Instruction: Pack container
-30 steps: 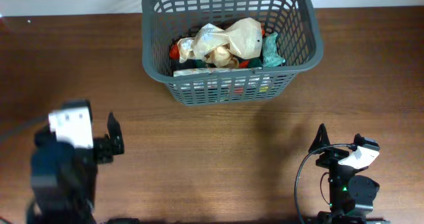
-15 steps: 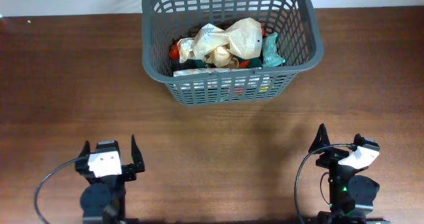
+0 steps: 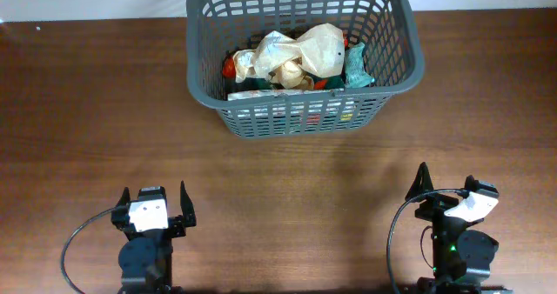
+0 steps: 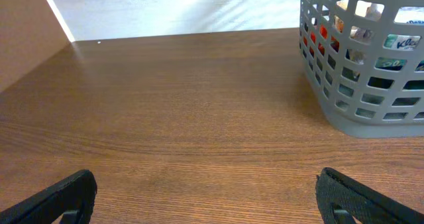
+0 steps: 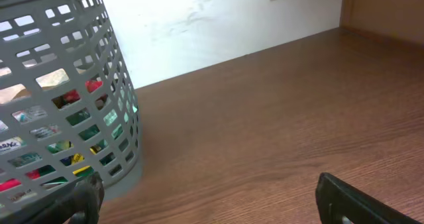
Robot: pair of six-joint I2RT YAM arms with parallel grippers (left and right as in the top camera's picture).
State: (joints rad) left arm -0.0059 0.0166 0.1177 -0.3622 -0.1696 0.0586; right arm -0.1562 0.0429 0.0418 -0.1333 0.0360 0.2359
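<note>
The container (image 3: 409, 63) is a dark grey slotted basket at the far middle of the table. It holds crumpled pale bags (image 3: 300, 55), a teal packet (image 3: 357, 68) and red and green packets. It also shows in the left wrist view (image 4: 331, 105) and in the right wrist view (image 5: 112, 65). My left gripper (image 3: 155, 198) is open and empty at the near left, well above the wood (image 4: 205, 197). My right gripper (image 3: 446, 188) is open and empty at the near right (image 5: 209, 197). Both are well short of the basket.
The brown wooden table (image 3: 287, 172) runs to a white wall at the back. A side wall (image 4: 26, 32) stands at the far left. Black cables loop beside each arm base (image 3: 396, 233).
My left arm has drawn back and folded down to the near edge, shifting a little right. The right arm and the basket's contents have not moved.
</note>
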